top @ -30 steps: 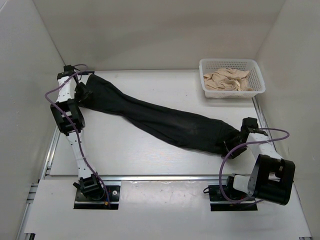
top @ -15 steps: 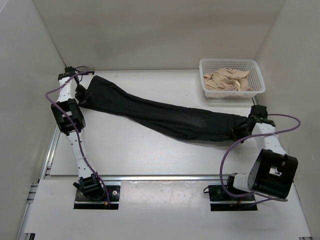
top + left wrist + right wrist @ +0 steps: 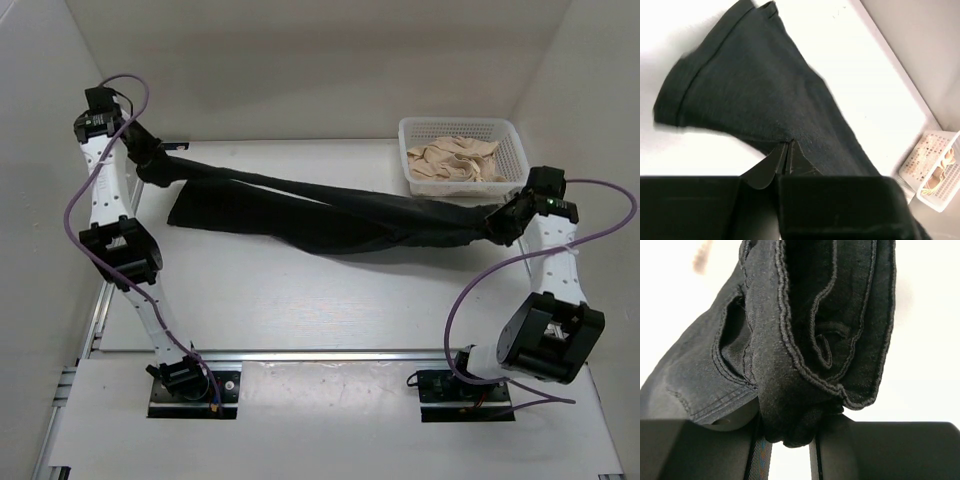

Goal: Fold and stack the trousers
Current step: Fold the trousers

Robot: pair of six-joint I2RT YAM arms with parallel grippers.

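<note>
The trousers (image 3: 330, 215) stretch as 1 long black band across the far half of the table (image 3: 300, 300), strung between the 2 grippers. The end by the far left corner is raised off the surface, while a wider flap of fabric below it sags down toward the tabletop. The other end rises toward the right edge, just in front of the white basket (image 3: 515, 172), which holds crumpled beige cloth (image 3: 455, 160).

The left gripper (image 3: 150, 165) sits at the far left end of the garment. In the left wrist view its fingers (image 3: 771, 165) are pressed tightly together, nipping a thin fold at the edge of the trousers (image 3: 750, 85). Beyond the fingertips the fabric fans out to a hemmed band (image 3: 680, 95) hanging above the white surface.

The right gripper (image 3: 500, 225) holds the opposite end. In the right wrist view it (image 3: 787, 440) is partly closed on a thick bunch of the trousers (image 3: 810, 340). The stitched, rolled edges bulge out above the jaws and a little cloth pokes down between them.
</note>
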